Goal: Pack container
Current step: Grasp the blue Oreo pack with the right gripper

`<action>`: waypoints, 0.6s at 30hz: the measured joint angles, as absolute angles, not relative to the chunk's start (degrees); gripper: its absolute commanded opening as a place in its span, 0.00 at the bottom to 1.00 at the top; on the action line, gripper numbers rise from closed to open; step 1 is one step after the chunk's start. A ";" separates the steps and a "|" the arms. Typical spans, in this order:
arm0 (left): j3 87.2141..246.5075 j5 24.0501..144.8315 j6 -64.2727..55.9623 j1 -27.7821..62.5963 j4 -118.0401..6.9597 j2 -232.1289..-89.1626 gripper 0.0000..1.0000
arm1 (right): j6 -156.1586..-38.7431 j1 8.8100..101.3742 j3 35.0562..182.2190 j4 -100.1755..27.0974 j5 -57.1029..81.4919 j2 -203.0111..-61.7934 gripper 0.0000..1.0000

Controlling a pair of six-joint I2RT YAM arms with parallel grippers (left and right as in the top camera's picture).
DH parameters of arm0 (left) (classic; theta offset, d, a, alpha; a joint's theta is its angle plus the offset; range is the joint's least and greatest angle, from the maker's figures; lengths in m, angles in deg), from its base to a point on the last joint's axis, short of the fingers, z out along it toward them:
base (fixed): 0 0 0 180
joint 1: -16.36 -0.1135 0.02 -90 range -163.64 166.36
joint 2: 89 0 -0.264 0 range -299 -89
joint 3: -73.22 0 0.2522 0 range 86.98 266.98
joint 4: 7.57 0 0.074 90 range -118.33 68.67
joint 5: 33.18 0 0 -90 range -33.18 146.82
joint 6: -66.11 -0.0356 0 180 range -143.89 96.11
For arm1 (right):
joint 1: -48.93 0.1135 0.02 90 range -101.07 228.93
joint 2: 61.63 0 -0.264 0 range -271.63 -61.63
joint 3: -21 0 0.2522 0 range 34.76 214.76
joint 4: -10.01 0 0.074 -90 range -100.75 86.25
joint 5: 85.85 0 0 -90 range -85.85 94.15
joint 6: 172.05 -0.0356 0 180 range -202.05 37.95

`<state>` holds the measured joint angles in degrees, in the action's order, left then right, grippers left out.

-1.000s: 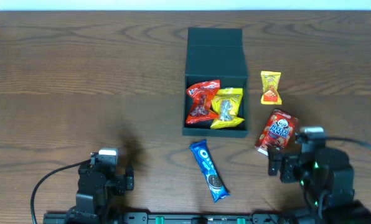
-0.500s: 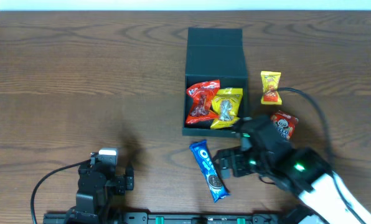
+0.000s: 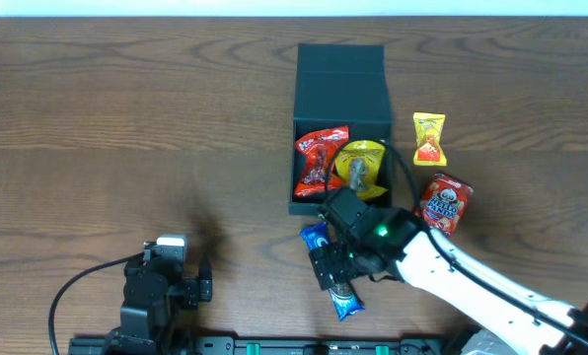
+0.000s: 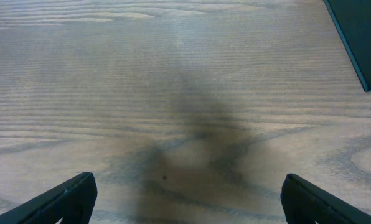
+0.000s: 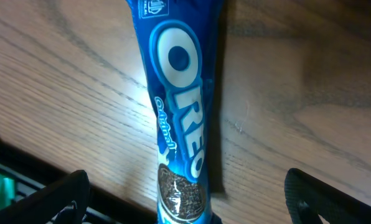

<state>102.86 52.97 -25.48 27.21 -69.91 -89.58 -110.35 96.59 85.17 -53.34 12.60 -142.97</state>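
Right gripper (image 3: 334,270) moved over Oreo pack (image 5: 179,124), open; contact unclear.

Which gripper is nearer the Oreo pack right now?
Right. The right gripper hangs open directly over the Oreo pack, a finger on each side. The left gripper, also open, sits over bare table, off to the pack's left and well apart.

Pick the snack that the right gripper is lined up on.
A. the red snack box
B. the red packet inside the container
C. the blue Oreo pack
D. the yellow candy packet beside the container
C: in the right wrist view the blue Oreo pack lies on the table between the open jaws of the right gripper.
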 measured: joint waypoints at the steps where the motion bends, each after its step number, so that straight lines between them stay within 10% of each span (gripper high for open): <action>1: 102.86 52.97 -25.48 27.21 -69.91 -89.58 0.95 | -110.35 97.09 85.17 -53.29 12.03 -143.10 0.99; 18: 102.86 52.97 -25.48 27.23 -69.91 -89.58 0.95 | -111.02 101.20 79.64 -45.84 2.11 -144.63 0.99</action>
